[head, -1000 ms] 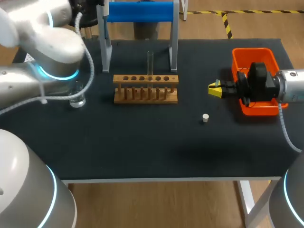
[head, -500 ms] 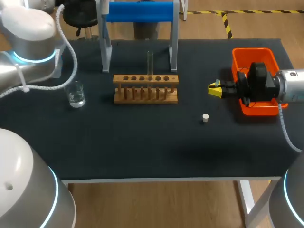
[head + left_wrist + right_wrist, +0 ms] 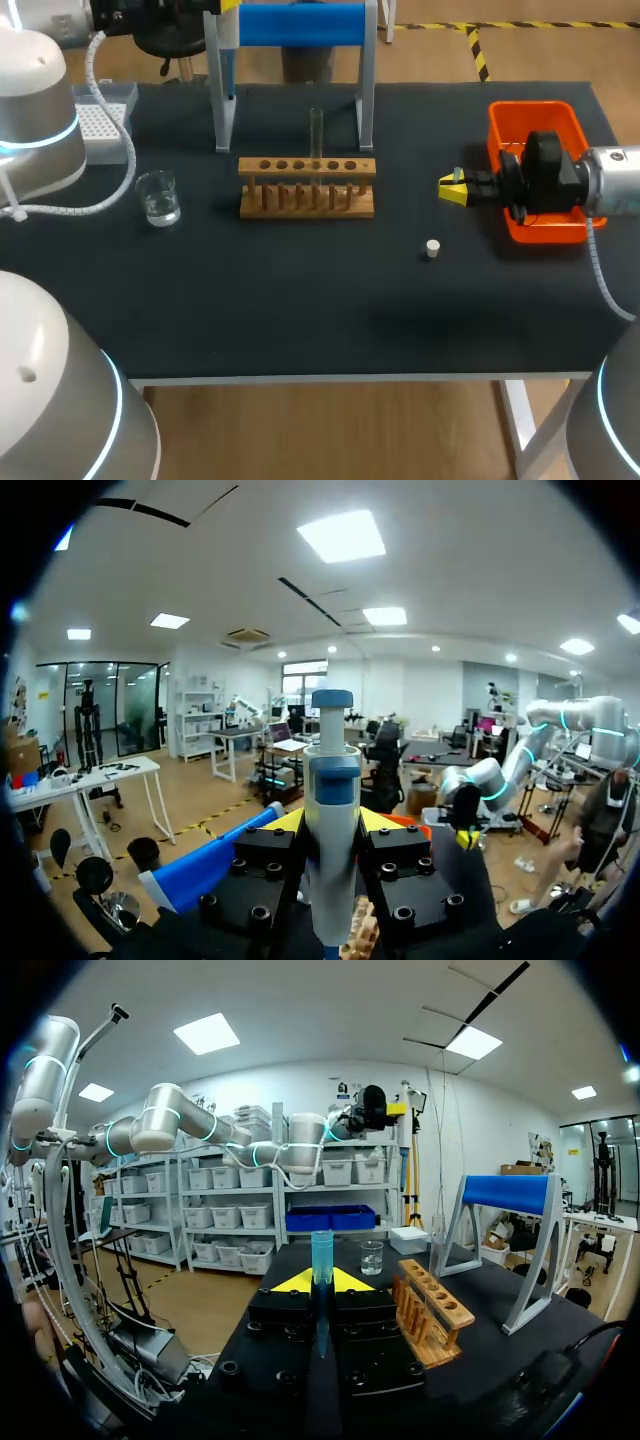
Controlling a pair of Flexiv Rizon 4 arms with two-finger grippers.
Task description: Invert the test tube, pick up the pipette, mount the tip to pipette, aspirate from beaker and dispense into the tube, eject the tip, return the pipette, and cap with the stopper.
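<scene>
The pipette [image 3: 332,810] stands upright in my left gripper [image 3: 332,822]. The yellow tips press on its body from both sides, so I have it clamped, and its blue plunger cap rises above them. In the head view this grip sits at the 11 o'clock corner of the table [image 3: 300,300], just beside the left leg of the blue stand [image 3: 300,22]. I judge the pick-up to be the step in hand, with tip mounting next. To do it well I should keep the pipette vertical and carry it clear of the stand's leg and bar before turning. Then I should come straight down over the blue tip held in my right gripper; the tip box [image 3: 100,125] lies at 10 o'clock from the wooden rack [image 3: 307,187], near the table's left edge. The beaker [image 3: 158,197] stands at the rack's 9 o'clock, close to my left arm, so a low sweep could tip it. The test tube [image 3: 316,135] stands upright in the rack. The stopper [image 3: 432,249] lies at the rack's 4 o'clock. My right gripper [image 3: 452,188] hangs at the rack's 3 o'clock, in front of the orange bin [image 3: 535,105]; it is closed on the blue tip. As I judge it, the room for a wide swing lies toward 6 o'clock, on the near side of rack and beaker.
</scene>
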